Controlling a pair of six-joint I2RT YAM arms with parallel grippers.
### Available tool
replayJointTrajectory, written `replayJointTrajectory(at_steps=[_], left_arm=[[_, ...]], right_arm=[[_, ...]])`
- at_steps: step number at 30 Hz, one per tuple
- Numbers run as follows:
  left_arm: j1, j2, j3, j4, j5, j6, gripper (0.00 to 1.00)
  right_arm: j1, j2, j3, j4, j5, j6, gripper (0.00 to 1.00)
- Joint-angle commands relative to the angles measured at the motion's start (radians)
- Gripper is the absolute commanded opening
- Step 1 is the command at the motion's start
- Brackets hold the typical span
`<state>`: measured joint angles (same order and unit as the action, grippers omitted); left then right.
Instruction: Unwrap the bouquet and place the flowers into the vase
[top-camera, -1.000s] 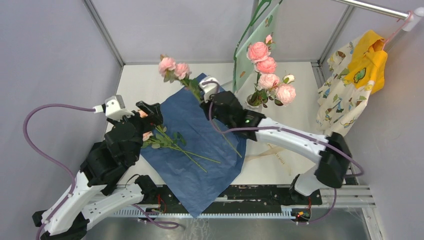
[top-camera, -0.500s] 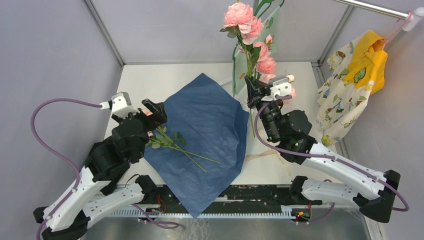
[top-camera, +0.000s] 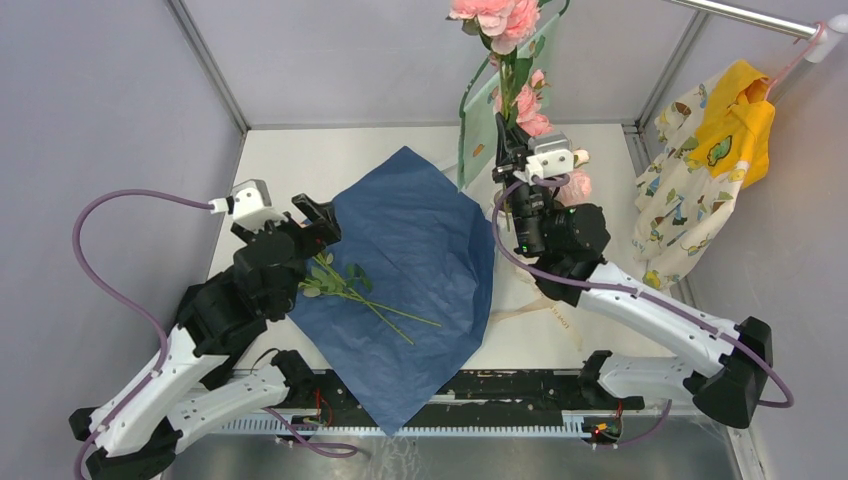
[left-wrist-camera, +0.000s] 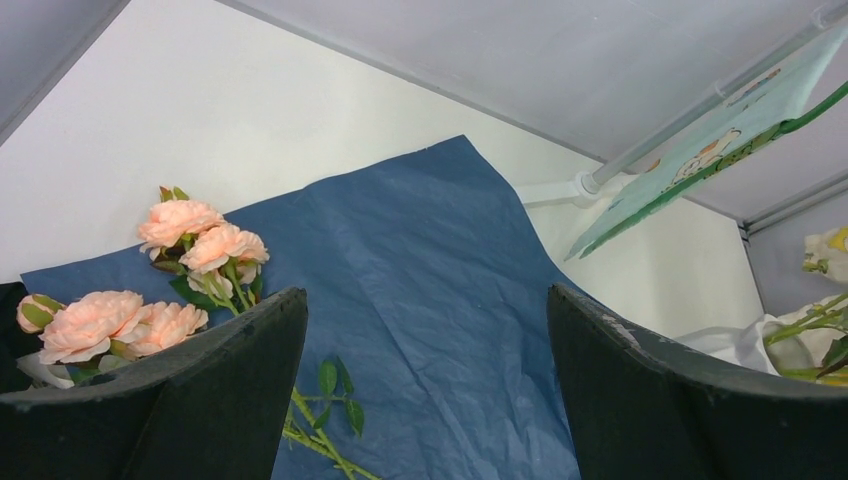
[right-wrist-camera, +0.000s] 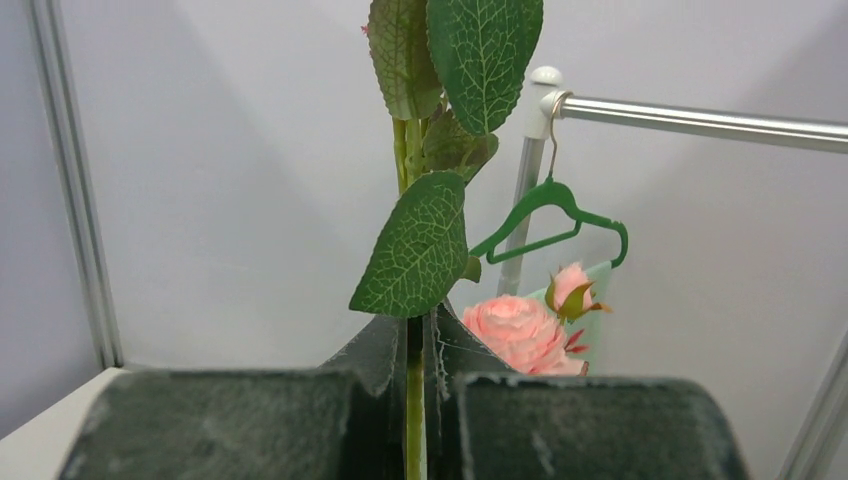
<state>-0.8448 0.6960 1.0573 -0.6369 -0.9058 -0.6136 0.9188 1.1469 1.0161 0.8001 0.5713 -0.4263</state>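
Note:
The navy paper (top-camera: 400, 270) lies spread flat on the table. Loose flowers lie on its left part, green stems (top-camera: 372, 303) pointing right and peach roses (left-wrist-camera: 200, 238) beside my left finger. My left gripper (top-camera: 318, 225) hovers open over that spot, with paper and leafy stems visible between its fingers (left-wrist-camera: 425, 295). My right gripper (top-camera: 507, 140) is shut on one rose stem (right-wrist-camera: 414, 400), which it holds upright at the back right. That stem's pink blossoms (top-camera: 495, 12) reach the top of the view. More roses (top-camera: 532, 110) stand just behind it. My right wrist hides the vase.
A green patterned cloth on a green hanger (right-wrist-camera: 550, 215) hangs at the back, right behind the raised stem. A yellow and cream garment (top-camera: 710, 160) hangs from the rail (top-camera: 750, 18) at the right. Cream ribbon (top-camera: 545, 305) lies on the table under my right arm.
My right arm has swung from over the paper to the back right. It has turned its stem upright and lifted it higher. My left gripper has shifted slightly and stays open.

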Motion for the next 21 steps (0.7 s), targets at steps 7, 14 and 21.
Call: replayJointTrajectory(at_steps=[7, 14, 21], left_arm=[[-0.002, 0.034, 0.026, 0.074, -0.004, -0.011, 0.94], [-0.002, 0.061, 0.022, 0.088, -0.001, -0.012, 0.94], [-0.002, 0.082, 0.019, 0.094, 0.007, -0.018, 0.94]], right_arm=[[-0.089, 0.101, 0.154, 0.119, -0.098, -0.021, 0.01], [-0.132, 0.093, 0.080, 0.145, -0.107, 0.020, 0.00], [-0.161, 0.042, -0.078, 0.164, -0.127, 0.118, 0.00]])
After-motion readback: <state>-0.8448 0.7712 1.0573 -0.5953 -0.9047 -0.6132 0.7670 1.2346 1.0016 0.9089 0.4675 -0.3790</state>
